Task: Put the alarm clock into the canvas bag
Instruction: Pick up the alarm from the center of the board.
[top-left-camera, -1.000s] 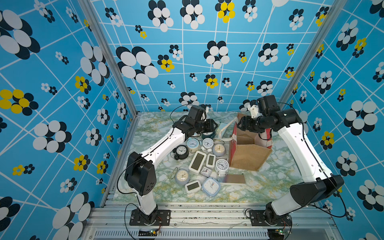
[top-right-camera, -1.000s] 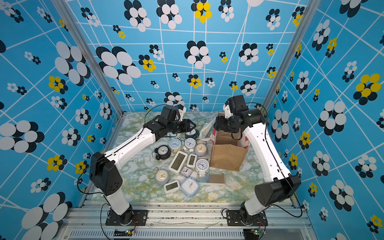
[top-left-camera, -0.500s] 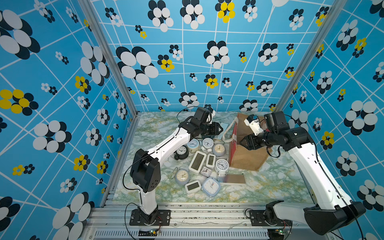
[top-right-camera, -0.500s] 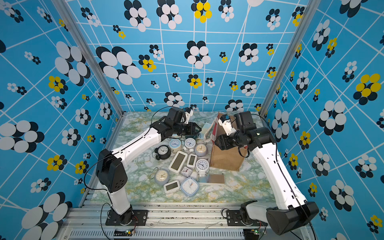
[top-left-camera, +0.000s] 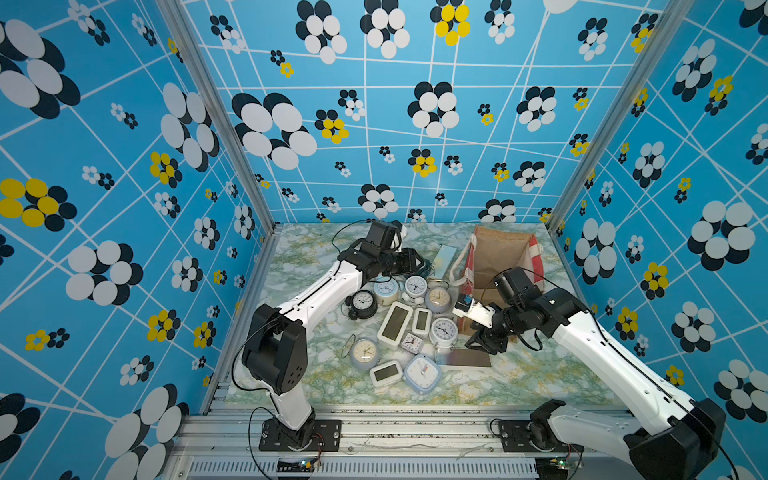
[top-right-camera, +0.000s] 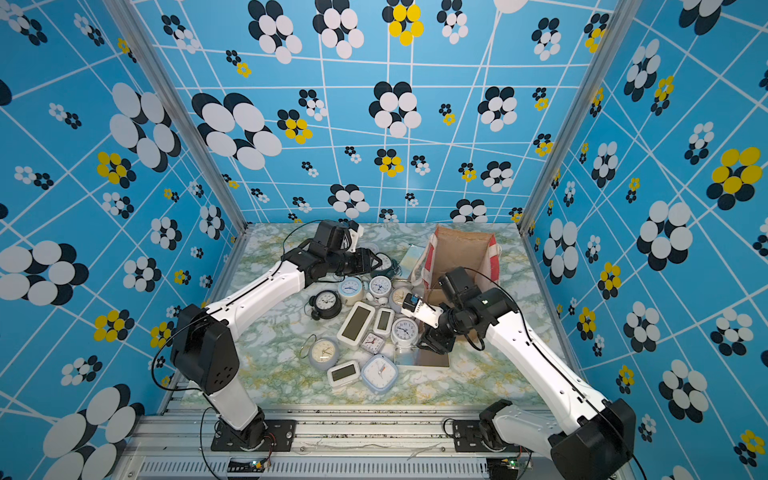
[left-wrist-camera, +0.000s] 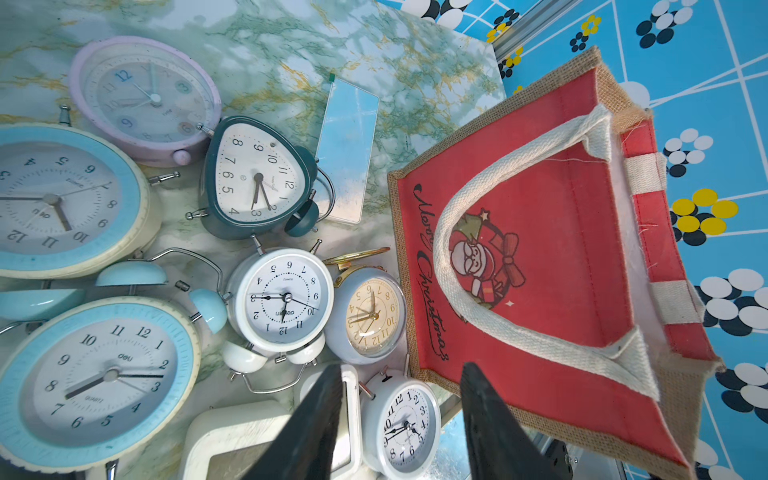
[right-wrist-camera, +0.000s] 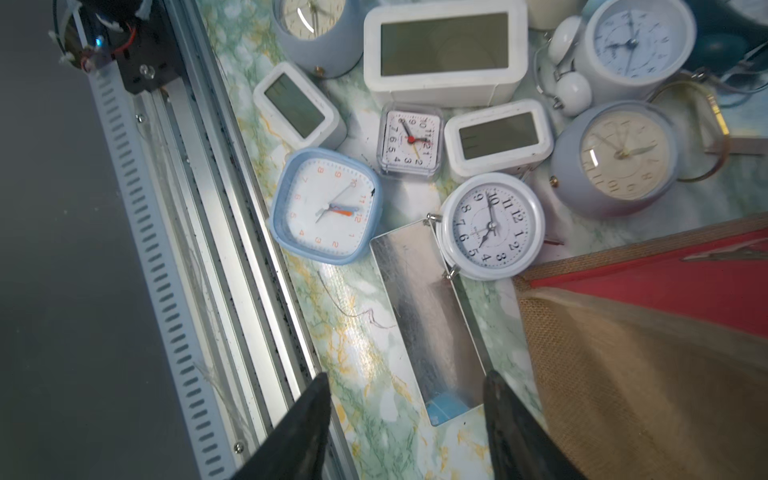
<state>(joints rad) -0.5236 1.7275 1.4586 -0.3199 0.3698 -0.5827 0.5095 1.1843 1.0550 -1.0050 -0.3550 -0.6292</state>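
Note:
The canvas bag (top-left-camera: 496, 257) (top-right-camera: 459, 255) stands at the back right, its mouth open upward; its red Santa face (left-wrist-camera: 540, 270) and burlap side (right-wrist-camera: 644, 353) show in the wrist views. Several alarm clocks lie heaped left of it, among them a white round clock (top-left-camera: 444, 331) (top-right-camera: 405, 331) (right-wrist-camera: 492, 226) (left-wrist-camera: 405, 424). My left gripper (top-left-camera: 411, 262) (top-right-camera: 372, 262) (left-wrist-camera: 401, 368) hovers open and empty over the heap's far end. My right gripper (top-left-camera: 484, 343) (top-right-camera: 432, 345) (right-wrist-camera: 405, 376) hangs open and empty low beside the bag's front corner.
A flat mirrored slab (top-left-camera: 465, 357) (right-wrist-camera: 428, 316) lies under my right gripper, and a second one (top-left-camera: 442, 259) (left-wrist-camera: 347, 153) lies between the heap and the bag. The metal front rail (right-wrist-camera: 199, 291) runs close by. Patterned walls enclose the marble table (top-left-camera: 519, 382).
My right arm has swung from the bag's mouth down toward the front, ending low beside the bag over the mirrored slab, jaws slightly narrower. The left arm has barely moved.

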